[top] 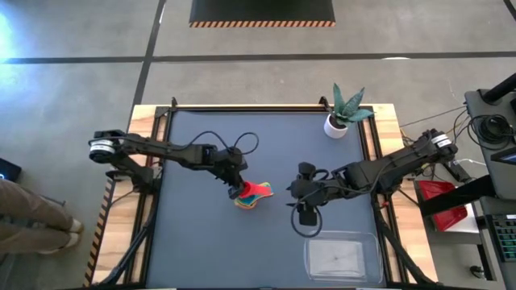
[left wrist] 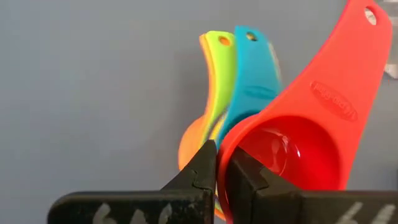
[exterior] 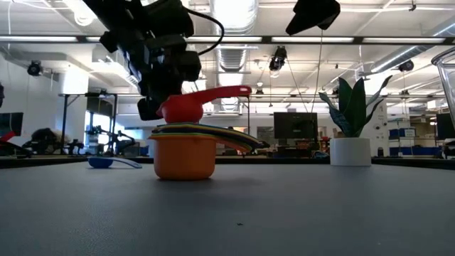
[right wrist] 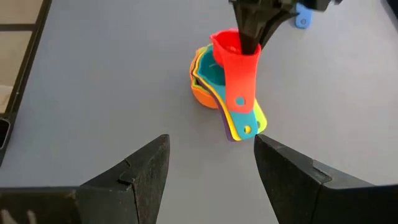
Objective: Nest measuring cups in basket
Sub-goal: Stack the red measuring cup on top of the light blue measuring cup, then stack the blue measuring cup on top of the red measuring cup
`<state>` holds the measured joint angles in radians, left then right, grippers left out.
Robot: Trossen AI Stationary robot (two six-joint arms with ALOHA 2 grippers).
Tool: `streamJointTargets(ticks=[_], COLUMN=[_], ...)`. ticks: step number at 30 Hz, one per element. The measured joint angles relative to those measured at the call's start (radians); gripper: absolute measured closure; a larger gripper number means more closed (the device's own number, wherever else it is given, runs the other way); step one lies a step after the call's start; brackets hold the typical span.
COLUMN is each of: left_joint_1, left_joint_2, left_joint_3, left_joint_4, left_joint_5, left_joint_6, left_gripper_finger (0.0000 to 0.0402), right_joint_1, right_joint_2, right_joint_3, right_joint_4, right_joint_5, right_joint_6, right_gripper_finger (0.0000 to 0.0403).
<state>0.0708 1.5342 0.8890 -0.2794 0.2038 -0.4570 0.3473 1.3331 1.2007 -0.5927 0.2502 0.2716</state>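
Observation:
A stack of nested measuring cups point(top: 251, 196) stands on the dark mat, with the orange cup point(exterior: 183, 156) at the bottom and purple, yellow, green and teal handles point(right wrist: 242, 121) fanned out above it. My left gripper point(top: 236, 189) is shut on the red cup point(exterior: 186, 107), right over the stack. A small blue cup point(exterior: 106, 162) lies apart on the mat beyond the stack. The clear basket point(top: 340, 258) rests at the near right. My right gripper point(top: 305, 216) hangs open and empty between the stack and the basket. My left gripper pinches the red cup's bowl rim point(left wrist: 222, 163) on the side opposite the handle, one finger inside the bowl and one outside. The fingers come from above, pointing down. The cup sits roughly level over the stack, its handle point(exterior: 227, 92) sticking out sideways. I cannot tell whether its bottom touches the stack.
A white plant pot point(top: 336, 125) with a spiky plant stands at the far right of the mat. Black rails point(top: 165, 121) edge the mat. Bare mat lies between the stack and the basket.

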Motion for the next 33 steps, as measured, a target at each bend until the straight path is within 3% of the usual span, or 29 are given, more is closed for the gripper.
streamJointTargets(ticks=[7, 24, 33], left_joint_1=[0.000, -0.062, -0.058], left_joint_2=[0.018, 0.018, -0.051], left_joint_3=[0.000, 0.001, 0.001], left_joint_4=[0.005, -0.005, -0.065], left_joint_5=[-0.030, -0.011, -0.025], left_joint_6=[-0.016, 0.030, 0.099], left_gripper_finger=[0.0373, 0.0241, 0.0212], right_joint_1=[0.000, 0.000, 0.000], right_joint_2=[0.000, 0.004, 0.004], right_joint_3=[-0.003, -0.004, -0.004], right_joint_4=[0.005, 0.005, 0.005], right_joint_5=[0.005, 0.005, 0.005], right_joint_6=[-0.001, -0.002, -0.002], right_gripper_finger=[0.0179, 0.0179, 0.0179])
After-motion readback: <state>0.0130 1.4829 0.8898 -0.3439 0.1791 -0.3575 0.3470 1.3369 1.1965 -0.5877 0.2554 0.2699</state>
